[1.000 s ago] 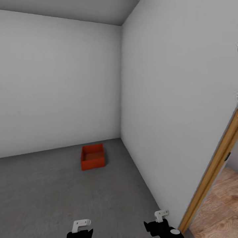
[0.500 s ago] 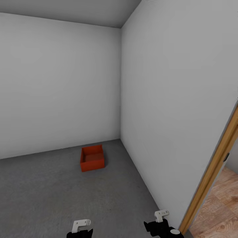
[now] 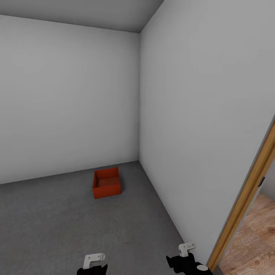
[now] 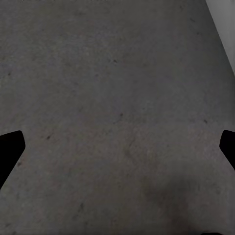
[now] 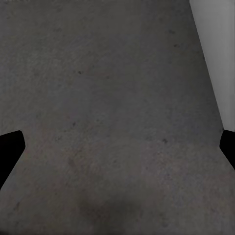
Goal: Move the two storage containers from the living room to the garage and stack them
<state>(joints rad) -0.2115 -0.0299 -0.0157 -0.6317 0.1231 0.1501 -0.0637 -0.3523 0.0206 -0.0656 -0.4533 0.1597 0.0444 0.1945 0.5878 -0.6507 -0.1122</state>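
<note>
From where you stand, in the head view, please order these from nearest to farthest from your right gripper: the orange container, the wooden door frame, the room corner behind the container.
1. The wooden door frame, just to the right of the right gripper.
2. The orange container, ahead and to the left, on the grey floor.
3. The room corner, beyond the container, where the two white walls meet.

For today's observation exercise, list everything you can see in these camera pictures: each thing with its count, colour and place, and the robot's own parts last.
storage container: one, orange-red, open-topped, on the floor near the corner of the two walls.
floor: one, dark grey speckled concrete, under the container and both grippers.
walls: two, white, meeting in a corner behind the container.
door frame: one, light wood, at the right edge.
wood plank floor: one patch, light brown, beyond the door frame.
left gripper: one, black fingers spread wide, empty, above bare concrete.
right gripper: one, black fingers spread wide, empty, above concrete beside the white wall.
</note>
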